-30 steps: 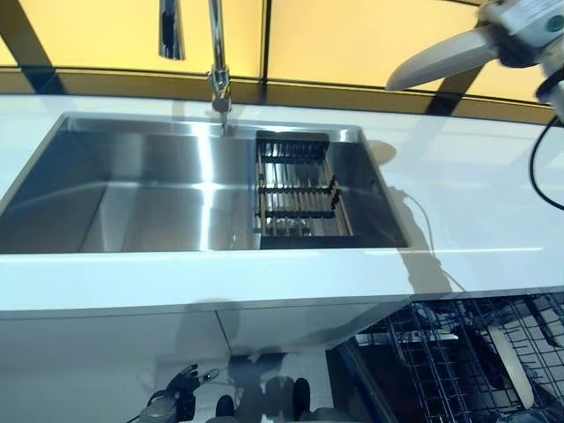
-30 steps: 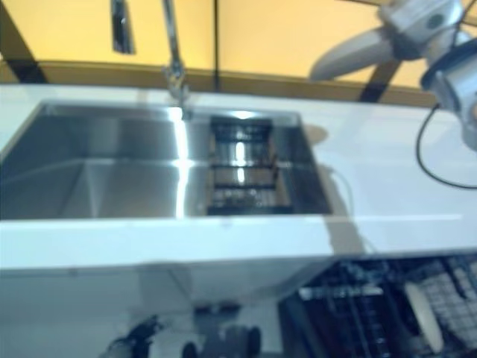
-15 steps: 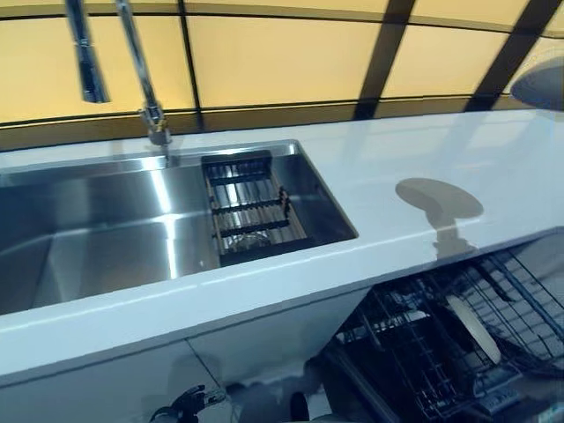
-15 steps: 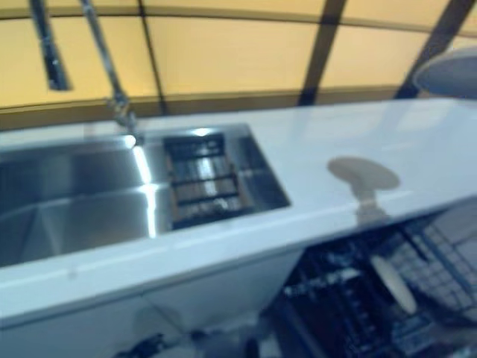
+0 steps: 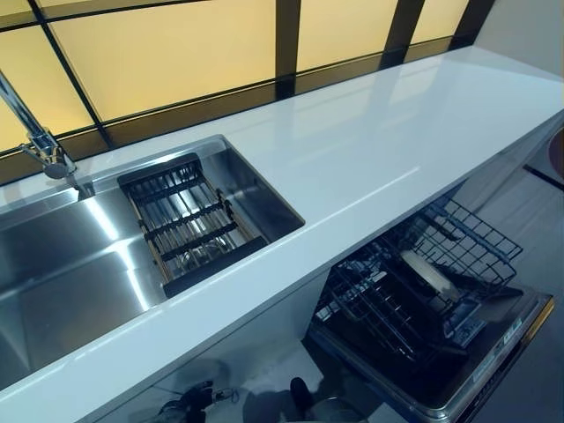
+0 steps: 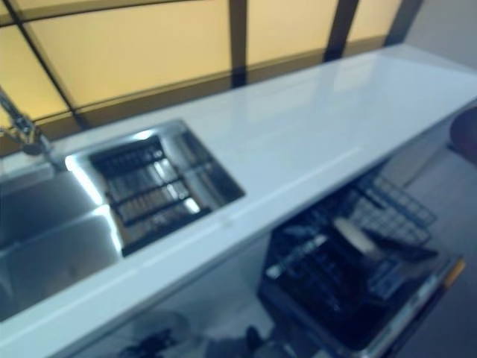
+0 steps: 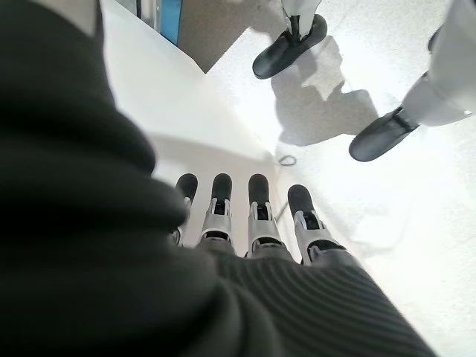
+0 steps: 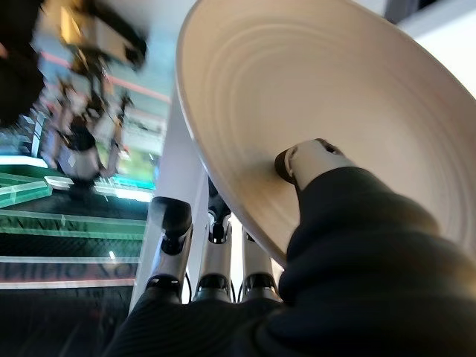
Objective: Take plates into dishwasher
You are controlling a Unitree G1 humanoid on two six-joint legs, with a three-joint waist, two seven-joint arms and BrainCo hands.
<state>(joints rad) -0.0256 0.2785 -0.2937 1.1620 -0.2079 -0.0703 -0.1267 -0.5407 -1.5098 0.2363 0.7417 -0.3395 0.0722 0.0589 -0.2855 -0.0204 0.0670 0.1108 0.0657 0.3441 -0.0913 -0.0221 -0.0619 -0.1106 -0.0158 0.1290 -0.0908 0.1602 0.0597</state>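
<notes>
Plate [image 8: 312, 97] sits pinched in the right hand [image 8: 223, 297], thumb on its face and fingers under the rim, probably held that way to slot it edge-first into a rack.

Left eye view: white counter [image 5: 379, 150] runs 8 to 2 o'clock; sink [image 5: 79, 264] with drying rack [image 5: 189, 225] at 9; open dishwasher [image 5: 423, 300] at 5, one plate already racked [image 5: 429, 275]. The carried plate's edge shows at the right border, but not the right hand.

Left wrist view: left hand [image 7: 253, 216] hangs low, fingers straight, empty, above pale floor.

Right wrist view: blurred room behind plate.
</notes>
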